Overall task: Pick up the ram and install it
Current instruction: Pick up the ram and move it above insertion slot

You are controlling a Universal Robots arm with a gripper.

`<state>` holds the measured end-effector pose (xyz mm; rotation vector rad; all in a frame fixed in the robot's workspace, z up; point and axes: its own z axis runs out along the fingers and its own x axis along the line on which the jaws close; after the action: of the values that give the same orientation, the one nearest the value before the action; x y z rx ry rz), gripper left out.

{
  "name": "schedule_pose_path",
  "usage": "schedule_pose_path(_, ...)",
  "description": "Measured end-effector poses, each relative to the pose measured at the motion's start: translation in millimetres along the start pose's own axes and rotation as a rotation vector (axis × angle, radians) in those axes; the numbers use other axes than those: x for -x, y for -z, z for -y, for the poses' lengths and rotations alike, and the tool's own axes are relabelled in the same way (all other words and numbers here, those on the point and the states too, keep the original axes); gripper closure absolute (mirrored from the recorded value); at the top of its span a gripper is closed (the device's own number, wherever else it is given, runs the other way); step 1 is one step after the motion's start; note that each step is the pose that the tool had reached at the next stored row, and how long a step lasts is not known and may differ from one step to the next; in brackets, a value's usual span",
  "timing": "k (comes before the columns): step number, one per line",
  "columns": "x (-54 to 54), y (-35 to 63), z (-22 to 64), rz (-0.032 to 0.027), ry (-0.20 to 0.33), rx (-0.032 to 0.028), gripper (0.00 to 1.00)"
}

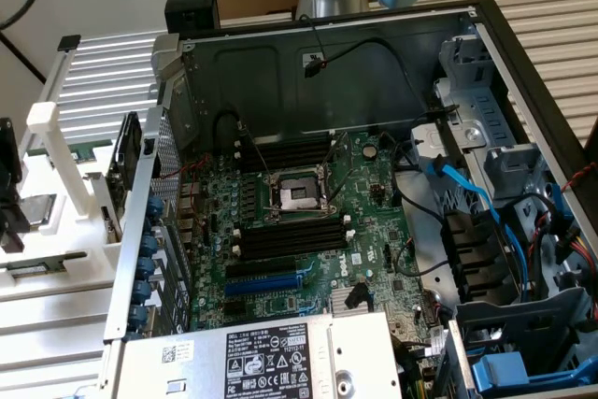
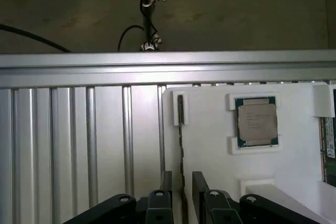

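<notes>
The gripper is held slightly open, its black fingers set either side of the ram, with a gap seen on each side; nothing is gripped yet. The ram is seen edge-on as a thin dark strip, stood upright in a slot of the white plastic fixture. Near it on the same fixture, a square silver processor chip, green at its edges, is seated between white tabs. The fixture is laid on a ribbed aluminium table. In the exterior view, the long black slots with white end clips on the green motherboard are judged empty. The task is thus reckoned barely begun: pick-up and installation are both left.
</notes>
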<state>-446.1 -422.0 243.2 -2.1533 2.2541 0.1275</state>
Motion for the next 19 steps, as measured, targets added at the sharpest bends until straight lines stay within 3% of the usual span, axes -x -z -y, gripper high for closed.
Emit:
schedule_pose_path(4, -0.4, -8.8, 5.4, -0.0006, 0.012, 0.0015, 0.71)
schedule_pose_path(6, -0.3, -11.4, 12.1, -0.0009, 0.013, 0.0048, 0.71)
schedule_pose_path(13, 1.8, -17.4, 16.8, -0.0042, 0.018, 0.0315, 0.71)
schedule_pose_path(19, 8.8, -22.7, 15.7, -0.0162, 0.034, 0.0345, 0.71)
